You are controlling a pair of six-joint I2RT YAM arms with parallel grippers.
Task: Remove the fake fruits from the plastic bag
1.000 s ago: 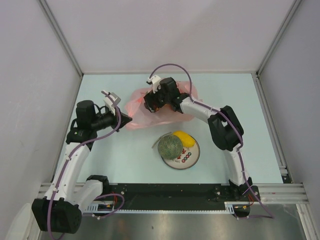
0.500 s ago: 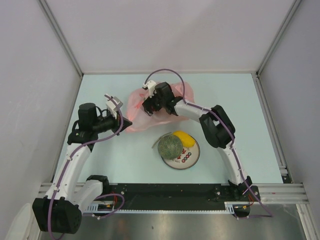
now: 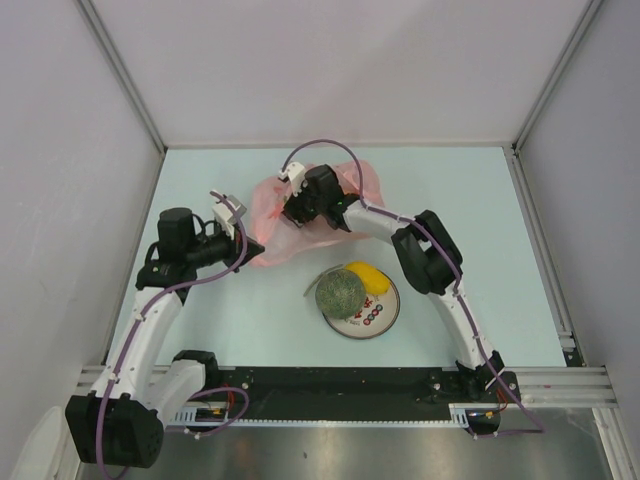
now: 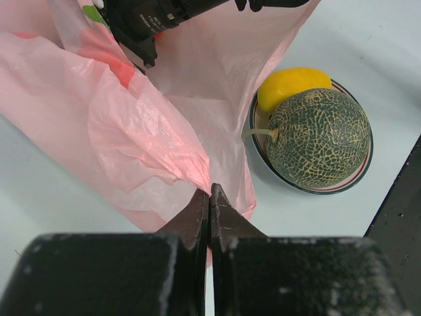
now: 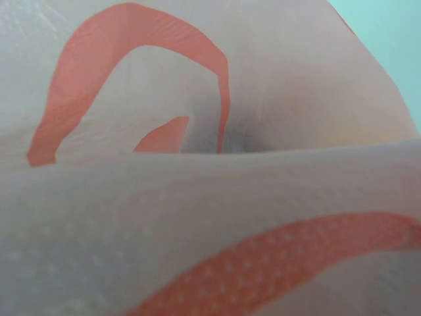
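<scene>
One pink plastic bag (image 3: 272, 236), one plate (image 3: 390, 301), one netted melon (image 3: 340, 293), one yellow fruit (image 3: 367, 273).

Treat the plastic bag (image 4: 151, 131) as thin translucent pink film, crinkled and softly glossy. In the right wrist view you see fine dotted embossing on it and opaque red print. The melon (image 4: 322, 138) reads as matt grey-green plastic under rough, raised pale netting. The yellow fruit (image 4: 289, 85) is smooth with a dull sheen. The plate (image 4: 262, 155) shows you a glossy white surface. The fingers of the left gripper (image 4: 210, 192) are matt black and grainy. The table (image 3: 250, 320) is smooth, matt, pale blue-green. The rail (image 3: 560, 380) is bare brushed metal.
</scene>
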